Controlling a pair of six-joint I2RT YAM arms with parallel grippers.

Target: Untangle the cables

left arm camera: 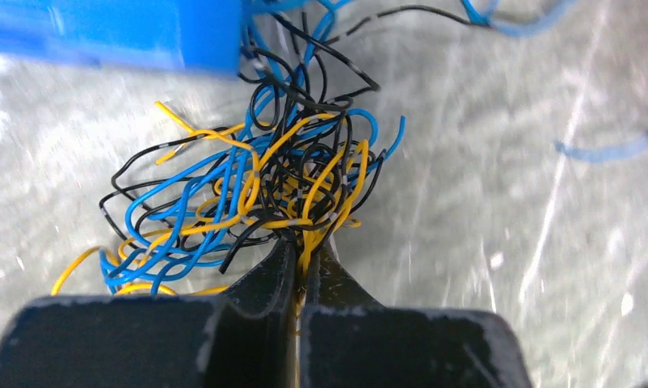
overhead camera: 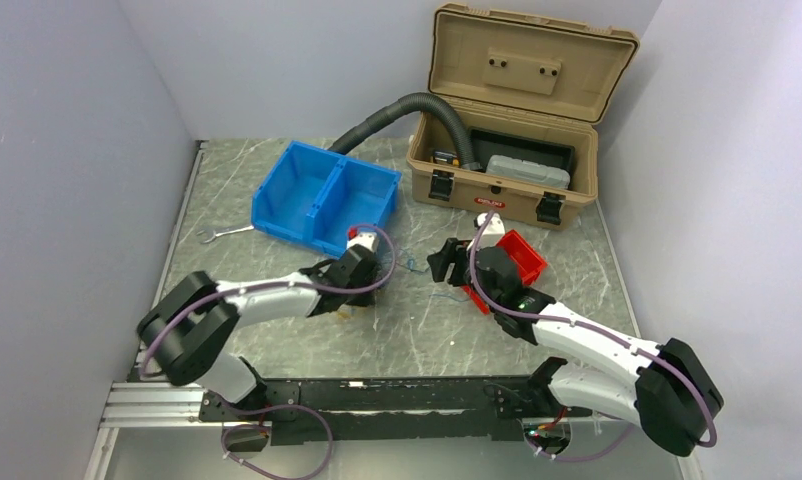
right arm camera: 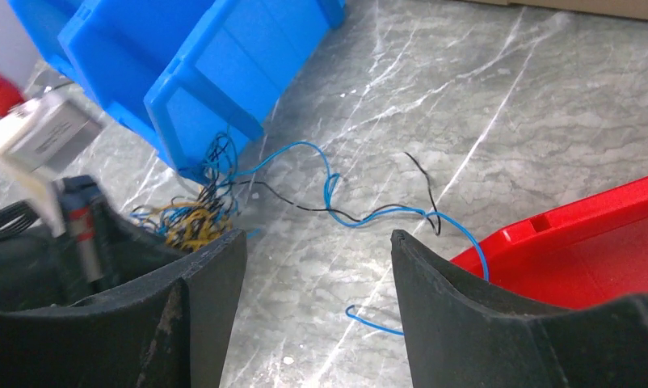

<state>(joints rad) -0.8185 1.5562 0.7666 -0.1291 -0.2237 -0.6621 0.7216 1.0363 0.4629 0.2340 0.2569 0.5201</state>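
Cables (left arm camera: 256,186) sat knotted just off the corner of the blue bin (overhead camera: 325,195). I had my left gripper (left arm camera: 305,257) pinched tight on yellow strands at the knot's near edge. My right gripper (right arm camera: 318,241) gaped wide and empty, farther from the bin, near a loose blue strand (right arm camera: 329,190).

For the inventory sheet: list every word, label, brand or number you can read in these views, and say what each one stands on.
Red badge on the front of the tan toolbox: white lettering, too small to read.
White block on the left arm: grey print, too blurred to read.
Nothing else in the three views carries text, so no wording can be quoted.
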